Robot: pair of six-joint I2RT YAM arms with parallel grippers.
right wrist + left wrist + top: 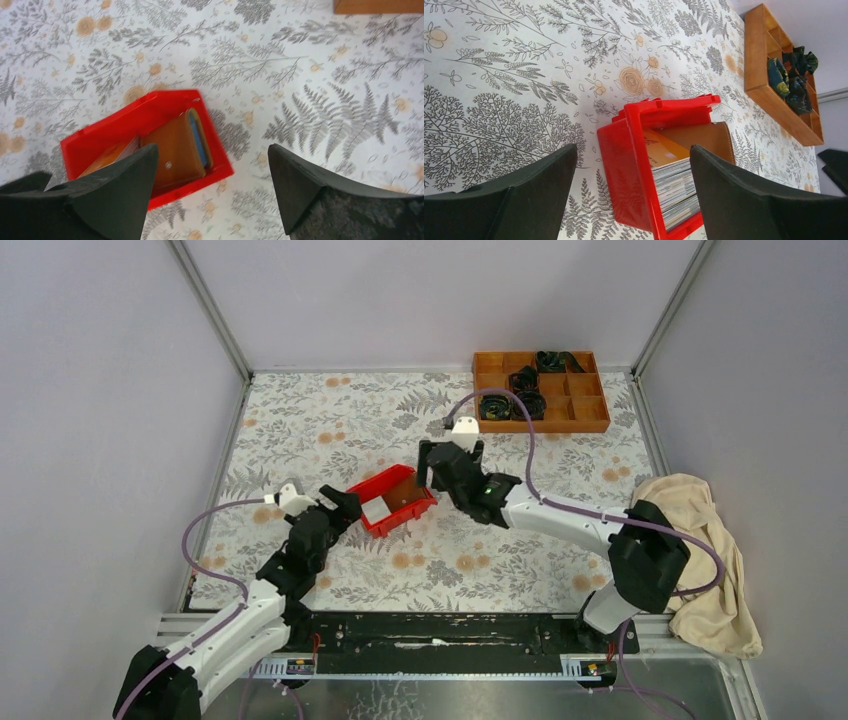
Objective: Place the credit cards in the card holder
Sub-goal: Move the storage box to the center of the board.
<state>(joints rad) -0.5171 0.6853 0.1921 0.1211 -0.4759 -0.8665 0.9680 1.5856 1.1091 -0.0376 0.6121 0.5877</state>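
A red bin (pixel 372 490) sits mid-table with the brown card holder (pixel 407 494) standing folded in its right half and the credit cards (pixel 375 510) in its left half. In the left wrist view a gold-tan card (pixel 663 146) lies over pale striped cards (pixel 676 187), with the card holder (pixel 704 137) behind them. The right wrist view shows the card holder (pixel 175 155) with its snap stud and blue lining. My left gripper (pixel 345 506) is open just left of the bin. My right gripper (pixel 432 470) hangs open over the bin's right end, holding nothing.
An orange wooden compartment tray (pixel 590 425) with dark bundled items stands at the back right. A beige cloth (pixel 700 530) lies heaped at the right edge. Grey walls close in three sides of the flower-patterned table (pixel 300 430).
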